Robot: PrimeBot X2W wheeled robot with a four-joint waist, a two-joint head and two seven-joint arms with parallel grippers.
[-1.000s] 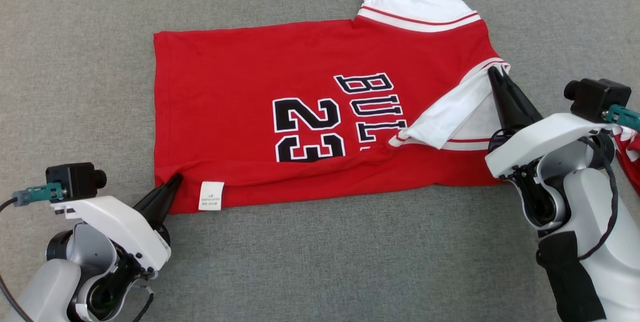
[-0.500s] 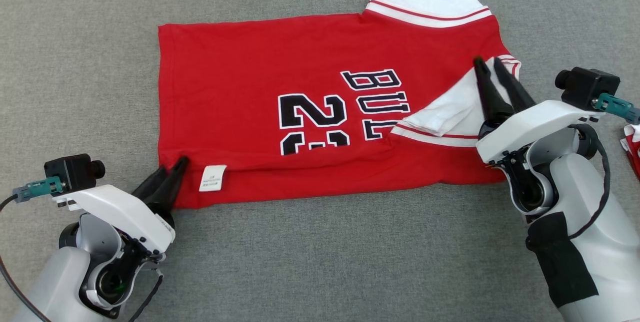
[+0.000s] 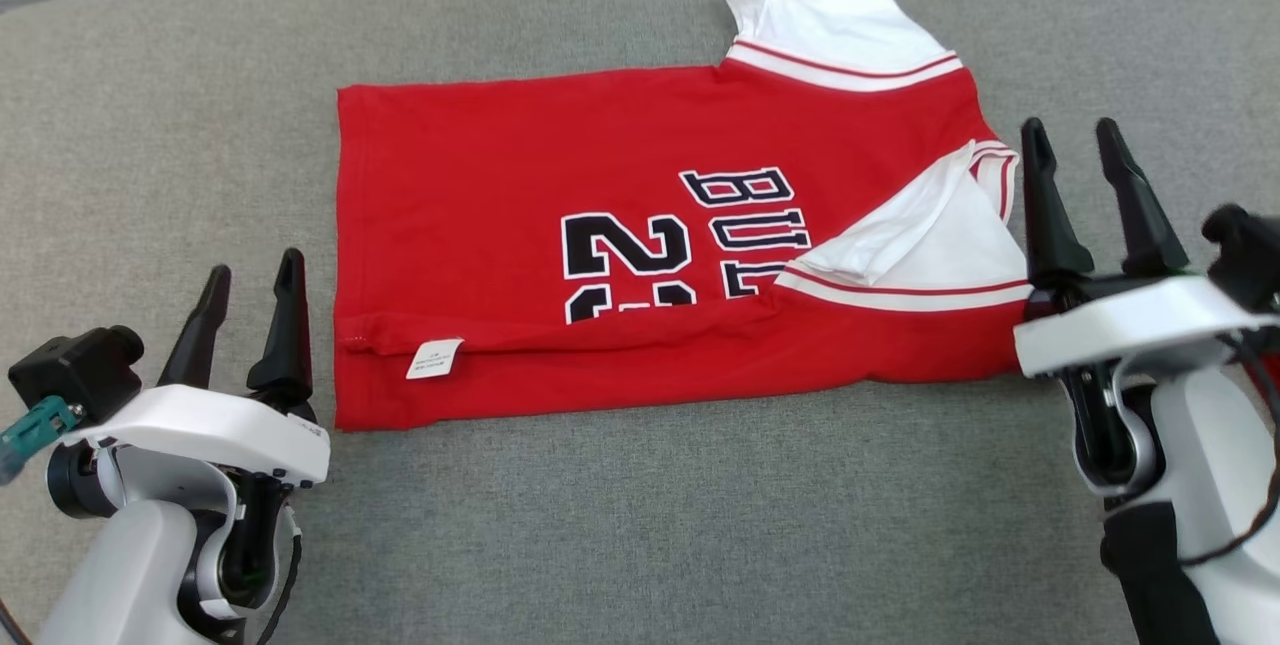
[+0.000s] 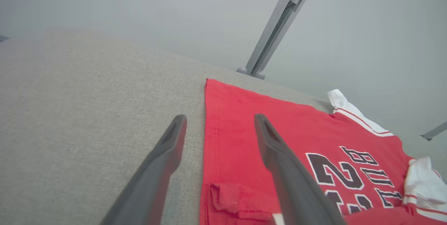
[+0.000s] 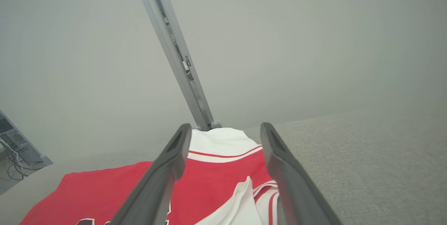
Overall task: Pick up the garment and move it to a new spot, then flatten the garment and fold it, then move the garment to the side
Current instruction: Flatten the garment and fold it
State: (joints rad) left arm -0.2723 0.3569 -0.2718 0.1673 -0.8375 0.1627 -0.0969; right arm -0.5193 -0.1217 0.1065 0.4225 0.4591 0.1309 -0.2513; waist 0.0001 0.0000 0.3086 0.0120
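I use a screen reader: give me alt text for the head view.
A red jersey with white sleeves lies partly folded on a grey fabric surface. The left hand and right hand stand open, one at each end, holding nothing.

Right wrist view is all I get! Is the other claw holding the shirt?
Observer: No. The left gripper is open, beside the shirt's hem and not touching it.
Operator: Is there a number on it?
Observer: Yes, 23, with its lower part hidden under a fold along the near edge.
Operator: Anything on that fold?
Observer: A small white tag, near the left gripper's end.
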